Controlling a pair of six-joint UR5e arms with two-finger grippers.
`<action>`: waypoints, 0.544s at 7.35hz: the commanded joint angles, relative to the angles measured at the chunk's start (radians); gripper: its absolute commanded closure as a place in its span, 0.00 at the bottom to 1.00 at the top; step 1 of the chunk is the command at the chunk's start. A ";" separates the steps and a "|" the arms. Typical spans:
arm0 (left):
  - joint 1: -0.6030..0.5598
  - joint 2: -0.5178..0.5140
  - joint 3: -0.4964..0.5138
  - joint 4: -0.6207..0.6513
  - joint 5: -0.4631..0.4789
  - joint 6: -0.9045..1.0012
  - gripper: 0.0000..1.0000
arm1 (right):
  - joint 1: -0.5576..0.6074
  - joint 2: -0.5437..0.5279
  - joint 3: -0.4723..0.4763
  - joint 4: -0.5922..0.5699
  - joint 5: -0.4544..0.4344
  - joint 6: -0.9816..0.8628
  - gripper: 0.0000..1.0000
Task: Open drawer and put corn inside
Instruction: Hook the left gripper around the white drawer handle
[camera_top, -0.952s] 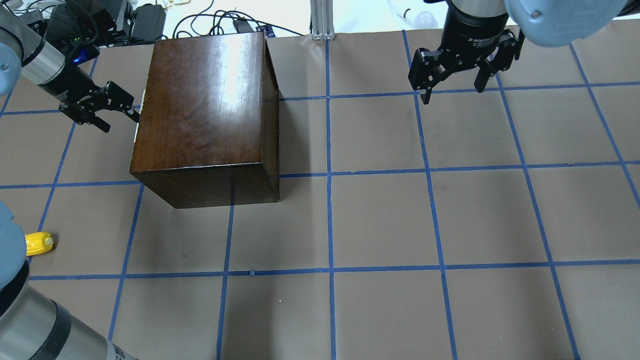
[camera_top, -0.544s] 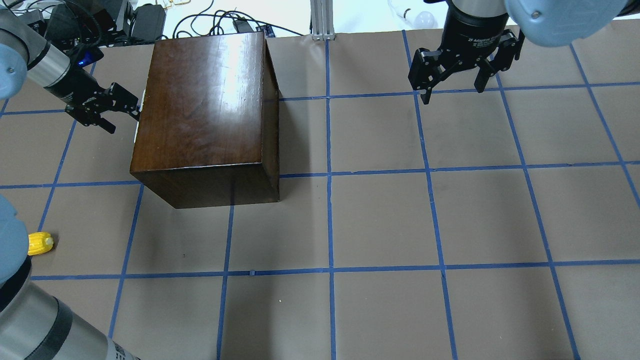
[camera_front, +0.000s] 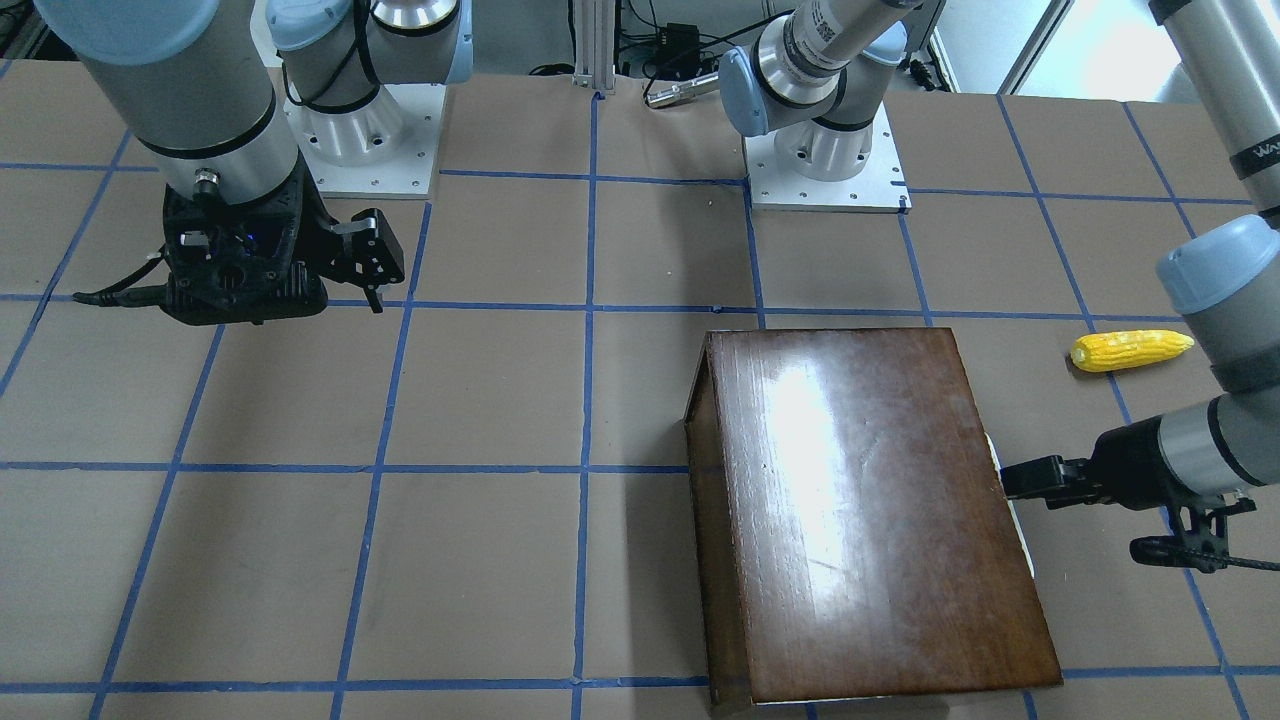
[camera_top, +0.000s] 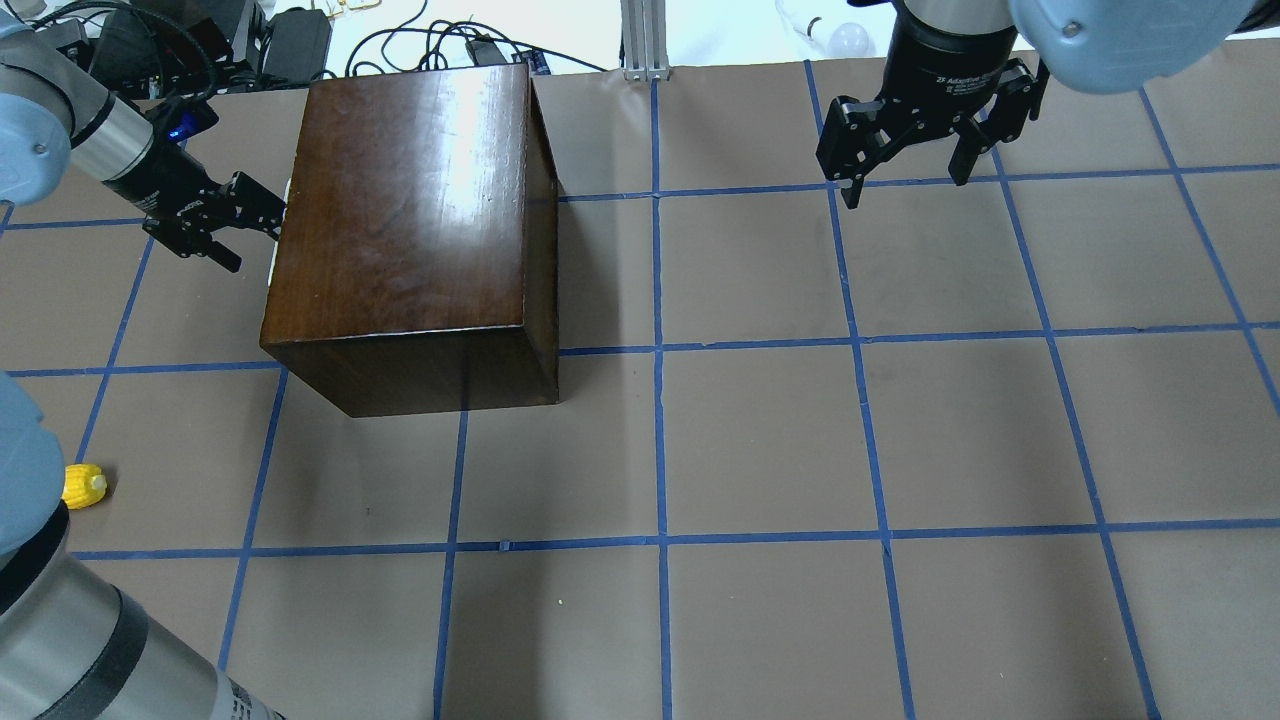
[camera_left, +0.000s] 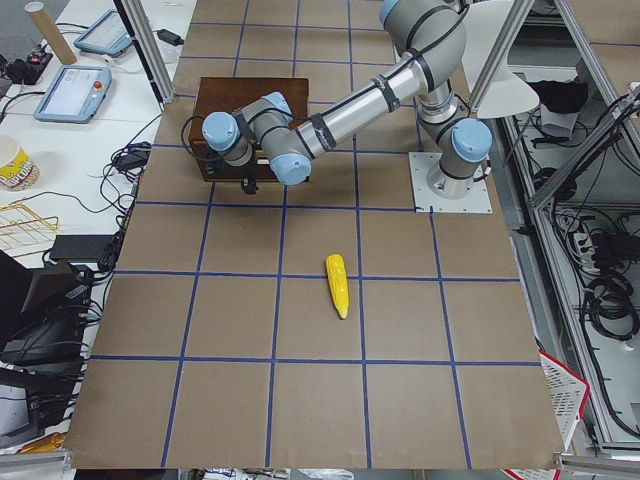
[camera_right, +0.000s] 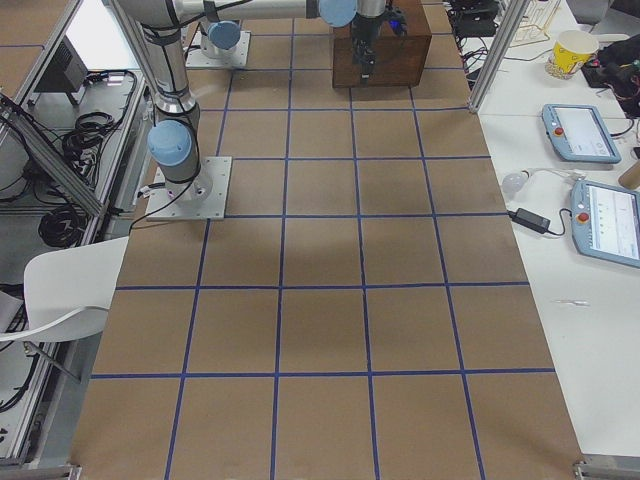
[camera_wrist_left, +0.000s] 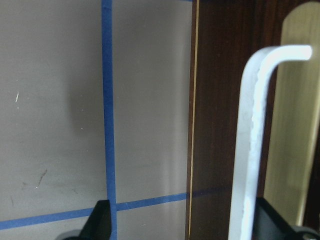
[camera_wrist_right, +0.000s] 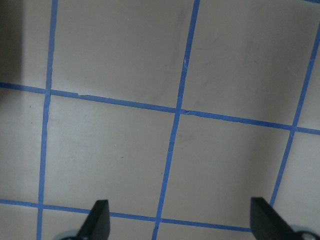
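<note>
Left gripper (camera_top: 257, 238), upper left, spread wide, straddles handle (camera_wrist_left: 251, 145), ready to pull drawer (camera_wrist_left: 215, 100). Right gripper (camera_top: 908, 190), upper right, released, idle. Corn (camera_front: 1130, 350) untouched.

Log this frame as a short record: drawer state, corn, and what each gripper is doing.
drawer: looks shut in the cabinet, no tray showing
handle: pale metal bar between the left gripper's open fingers, not clamped
corn: lying on the table, apart from the cabinet, untouched
left gripper: open, at the drawer front
right gripper: open, holding nothing, over the table
</note>
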 joint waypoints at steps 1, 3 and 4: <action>0.000 -0.009 -0.001 0.001 0.003 0.002 0.00 | 0.000 0.000 0.000 0.000 0.000 0.000 0.00; 0.000 -0.010 0.001 0.006 0.006 0.007 0.00 | 0.000 0.000 0.000 0.000 0.000 0.000 0.00; 0.001 -0.010 -0.002 0.017 0.009 0.008 0.00 | 0.000 0.000 0.000 0.000 0.000 0.000 0.00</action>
